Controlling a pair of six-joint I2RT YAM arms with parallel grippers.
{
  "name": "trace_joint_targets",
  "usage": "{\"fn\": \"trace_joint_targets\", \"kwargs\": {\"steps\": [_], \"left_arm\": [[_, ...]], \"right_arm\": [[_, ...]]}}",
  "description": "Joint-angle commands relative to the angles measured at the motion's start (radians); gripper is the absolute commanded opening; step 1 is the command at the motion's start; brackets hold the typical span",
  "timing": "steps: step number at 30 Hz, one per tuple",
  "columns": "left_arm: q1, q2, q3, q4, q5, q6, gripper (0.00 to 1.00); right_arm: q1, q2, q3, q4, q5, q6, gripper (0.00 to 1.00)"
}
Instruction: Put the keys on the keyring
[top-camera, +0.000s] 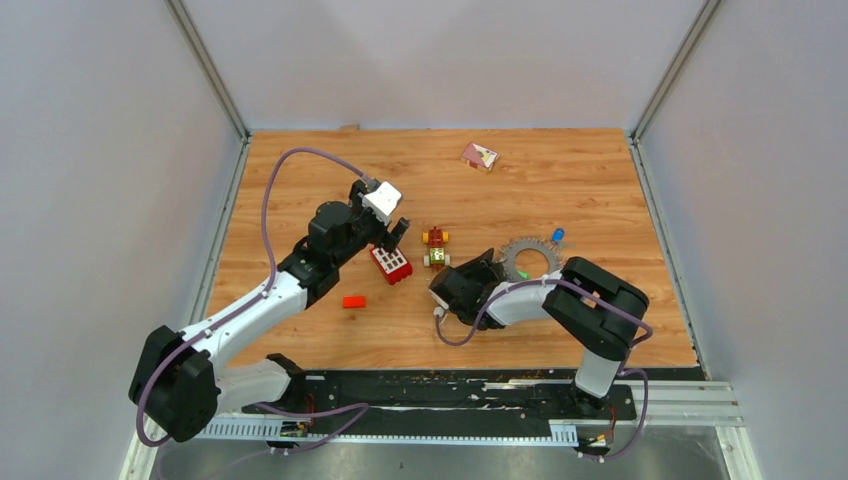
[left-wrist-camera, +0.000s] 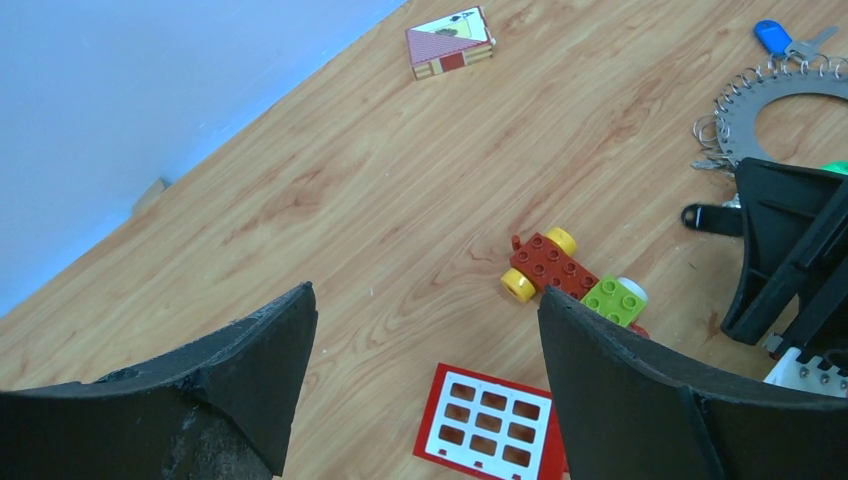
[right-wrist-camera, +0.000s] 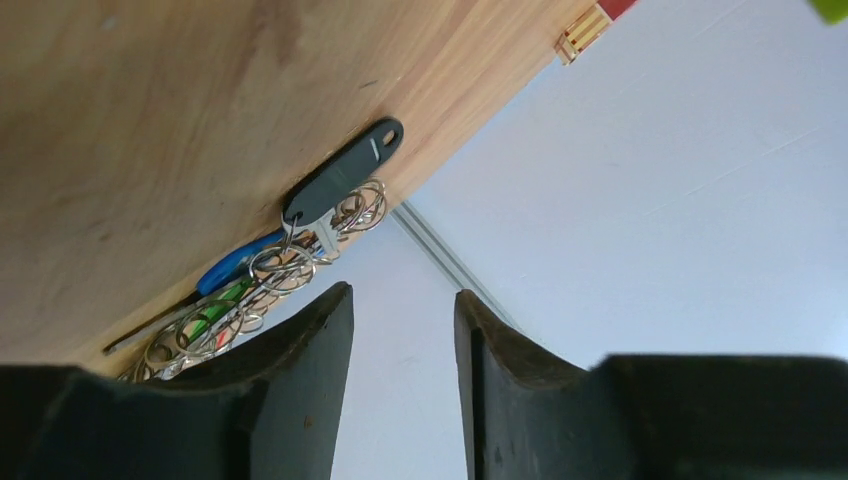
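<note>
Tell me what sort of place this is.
Likely a robot lab test cell: a wooden tabletop boxed in by plain pale walls, a left arm and right arm bolted to a rail at its near edge, and staged props such as a toy car and keyring.

Toy car (top-camera: 436, 247), red window brick (top-camera: 391, 264), possibly house block (top-camera: 479, 156).

A wood-grain table (top-camera: 560, 190) sits enclosed by plain pale walls (top-camera: 430, 60) under even light.
</note>
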Motion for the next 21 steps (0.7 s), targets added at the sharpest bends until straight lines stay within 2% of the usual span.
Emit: {"fn": "trace_joint_targets", "kwargs": {"steps": [1,5,8,13,15,21], "left_arm": [[0.006,-0.011,0.028,0.013,-0.009,0.016,0.88],[0.007,-0.012,0.028,0.015,-0.010,0.018,0.88],[0.010,-0.021,0.029,0.019,-0.020,0.012,0.90],[0.020,-0.050,0.037,0.019,-0.074,-0.006,0.99],[0.024,-0.060,0.049,0.006,-0.112,-0.003,1.00],[0.049,-0.083,0.077,-0.049,-0.151,0.031,1.00]], "right_arm": [[0.012,0.042,-0.003,0.056,0.049,-0.057,0.46],[0.012,0.005,0.011,0.010,0.028,-0.010,0.53],[0.005,-0.056,0.057,-0.119,-0.035,0.126,0.59],[-0.043,-0.197,0.095,-0.190,-0.162,0.251,0.89],[-0.074,-0.253,0.108,-0.200,-0.215,0.291,0.97],[-0.247,-0.400,0.234,-0.312,-0.461,0.483,1.00]]}}
